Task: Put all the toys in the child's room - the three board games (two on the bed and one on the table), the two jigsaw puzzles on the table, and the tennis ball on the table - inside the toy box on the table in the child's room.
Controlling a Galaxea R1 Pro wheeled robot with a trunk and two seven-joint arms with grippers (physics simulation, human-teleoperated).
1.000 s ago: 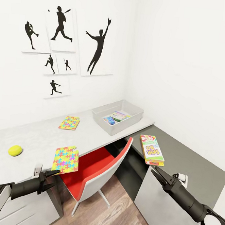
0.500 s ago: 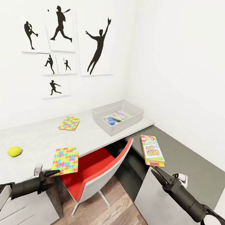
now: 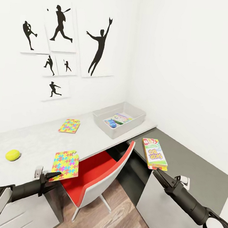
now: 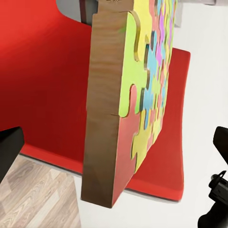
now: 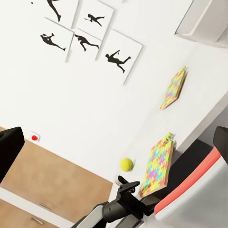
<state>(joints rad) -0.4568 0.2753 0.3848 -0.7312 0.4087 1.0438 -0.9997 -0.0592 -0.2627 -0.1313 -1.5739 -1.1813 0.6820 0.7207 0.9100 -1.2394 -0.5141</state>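
Head view: the shallow light-grey toy box (image 3: 127,123) sits right of centre on the pale mottled counter (image 3: 35,140), and it's got a small blue game box (image 3: 111,122) and a pale colourful game box (image 3: 122,118) lying flat inside.

Both arms come in from the bottom corners. The left one reaches up from the lower left, and its tool (image 3: 55,175) is open at the near edge of a thin multicoloured jigsaw puzzle board (image 3: 65,162) that hangs over the counter's front edge above the red-seated chair (image 3: 98,169). In the left wrist view that board (image 4: 128,95) is edge-on, wood-brown side showing, between the two dark fingers.

The right arm stretches in from the lower right. Its tool (image 3: 158,172) is open and empty by the near end of the white-green SKIP-BO box (image 3: 154,152), lying on the dark grey side surface (image 3: 192,165).

Second puzzle board (image 3: 69,125) lies flat mid-counter, left of the toy box. The yellow-green tennis ball (image 3: 13,155) sits on the counter at the left.
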